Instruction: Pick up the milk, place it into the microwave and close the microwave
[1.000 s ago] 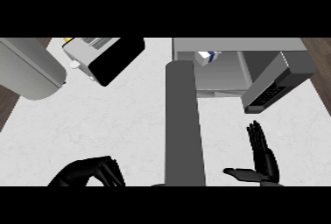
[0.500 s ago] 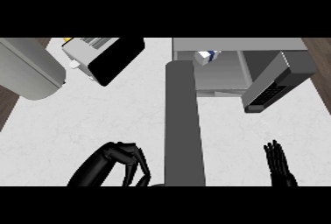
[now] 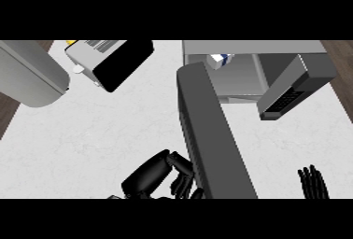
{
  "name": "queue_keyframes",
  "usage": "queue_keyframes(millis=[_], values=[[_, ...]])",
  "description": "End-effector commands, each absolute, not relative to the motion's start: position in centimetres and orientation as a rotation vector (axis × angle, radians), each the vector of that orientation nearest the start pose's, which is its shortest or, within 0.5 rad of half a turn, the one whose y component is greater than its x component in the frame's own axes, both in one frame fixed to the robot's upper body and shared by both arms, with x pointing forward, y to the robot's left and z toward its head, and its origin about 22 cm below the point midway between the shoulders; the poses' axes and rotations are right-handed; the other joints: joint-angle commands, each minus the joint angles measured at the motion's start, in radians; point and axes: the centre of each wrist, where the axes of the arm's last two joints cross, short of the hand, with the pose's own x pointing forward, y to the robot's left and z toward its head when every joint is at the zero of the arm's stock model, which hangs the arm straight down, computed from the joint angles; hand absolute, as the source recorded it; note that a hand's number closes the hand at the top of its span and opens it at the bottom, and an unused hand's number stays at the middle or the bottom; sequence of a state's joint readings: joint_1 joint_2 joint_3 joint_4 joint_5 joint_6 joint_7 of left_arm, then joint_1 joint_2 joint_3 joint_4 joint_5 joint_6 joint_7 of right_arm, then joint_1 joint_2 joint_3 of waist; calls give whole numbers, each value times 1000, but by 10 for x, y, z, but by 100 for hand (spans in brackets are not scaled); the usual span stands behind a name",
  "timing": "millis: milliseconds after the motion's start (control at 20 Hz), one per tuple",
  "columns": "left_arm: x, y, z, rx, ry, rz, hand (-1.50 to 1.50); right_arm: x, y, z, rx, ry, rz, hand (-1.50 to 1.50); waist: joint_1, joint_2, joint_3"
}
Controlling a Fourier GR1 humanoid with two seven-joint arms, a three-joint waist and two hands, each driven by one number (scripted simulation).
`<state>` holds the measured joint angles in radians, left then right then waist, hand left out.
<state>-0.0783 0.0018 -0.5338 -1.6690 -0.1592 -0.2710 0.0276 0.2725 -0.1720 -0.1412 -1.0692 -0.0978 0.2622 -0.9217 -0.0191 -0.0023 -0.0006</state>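
milk carton (image 3: 221,59), white with a blue patch: already inside the microwave (image 3: 257,47), tucked at the back left of the lit cavity, only its top part showing past the door's upper end. microwave at the far right of the bench (image 3: 103,130), pale grey shell, pale cavity floor. to the cavity's right, the dark control panel (image 3: 295,89), slanting down and left in this view. microwave door (image 3: 207,130) not closed: swung wide open, seen as a long dark grey slab running from the cavity's left front corner down to the lower edge of the view, splitting the bench top in two. left hand (image 3: 146,178) low in the view, just left of the door's lower stretch, black, clenched with fingers (image 3: 180,164) curled inward and grasping nothing; fingertips meet the door's left face and push it. right hand (image 3: 314,183) at the lower right edge, on the other side of the door and well apart from it, released, fingers straight and pointing up, resting. farther out, at the bench's far left corner, a pale boxy appliance (image 3: 89,50) with slots on top and a bit of yellow behind it, a black panel (image 3: 125,63) angled off its right side. left of that, a large grey rounded body (image 3: 27,72) lying across the bench's left edge. dark wooden floor (image 3: 339,53) at the far right corner.
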Motion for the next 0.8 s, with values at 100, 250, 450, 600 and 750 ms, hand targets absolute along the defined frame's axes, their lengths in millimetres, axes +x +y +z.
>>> queue_keyframes(millis=[100,250,450,600,750], values=[[227,45,27,-459,-1600,-956,150,94,-351,-118,75,-1870,-76,-150,-10,3,0],[247,28,19,-433,-1571,-996,150,103,-351,-112,107,-1894,-57,-150,-26,7,1],[224,8,9,-470,-1496,-982,150,110,-341,-84,220,-1952,-30,-150,-63,8,-1],[224,4,-5,-409,-1477,-942,150,113,-328,-78,259,-1982,2,-150,-99,13,-1],[226,-3,-3,-381,-1493,-903,150,123,-319,-65,307,-1982,-9,-150,-114,16,-2]])
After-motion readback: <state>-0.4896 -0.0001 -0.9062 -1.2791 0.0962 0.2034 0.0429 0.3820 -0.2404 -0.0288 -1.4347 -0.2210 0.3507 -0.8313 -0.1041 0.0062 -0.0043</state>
